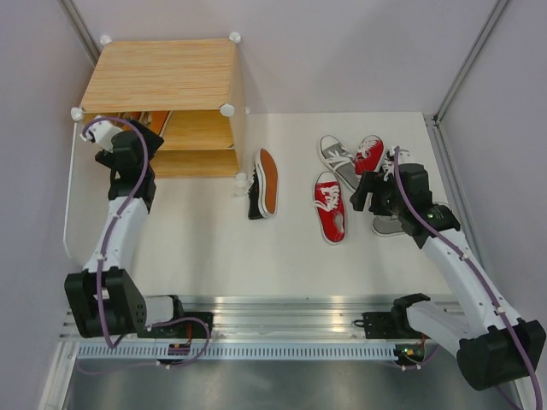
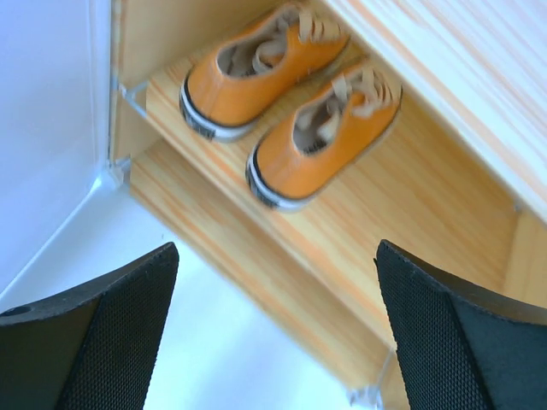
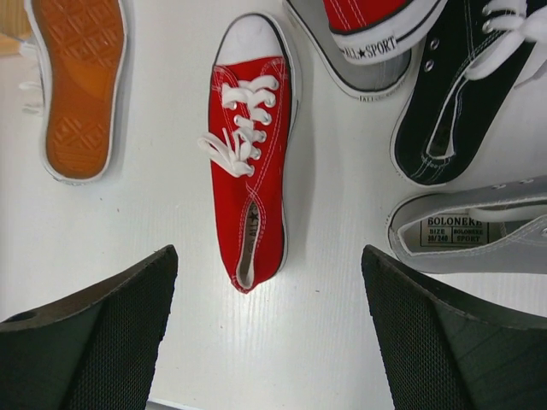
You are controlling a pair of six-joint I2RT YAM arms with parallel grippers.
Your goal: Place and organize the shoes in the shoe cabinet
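The shoe cabinet (image 1: 162, 75) stands at the back left with its front open. Two orange shoes (image 2: 256, 73) (image 2: 320, 141) sit side by side on its inner shelf (image 2: 410, 205). My left gripper (image 1: 109, 147) is open and empty in front of the cabinet's left side, also in the left wrist view (image 2: 278, 342). My right gripper (image 1: 365, 193) is open and empty above the table, just behind the heel of a red shoe (image 3: 249, 162) (image 1: 330, 207). A black shoe (image 1: 265, 184) lies on its side. Another black shoe (image 3: 453, 102) and a grey shoe (image 3: 479, 235) lie to the right.
A second red shoe (image 1: 369, 154) rests on another grey shoe (image 1: 335, 154) at the back right. A white panel (image 1: 67, 196), seen edge-on, stands left of the left arm. A metal rail (image 1: 282, 312) runs along the near table edge.
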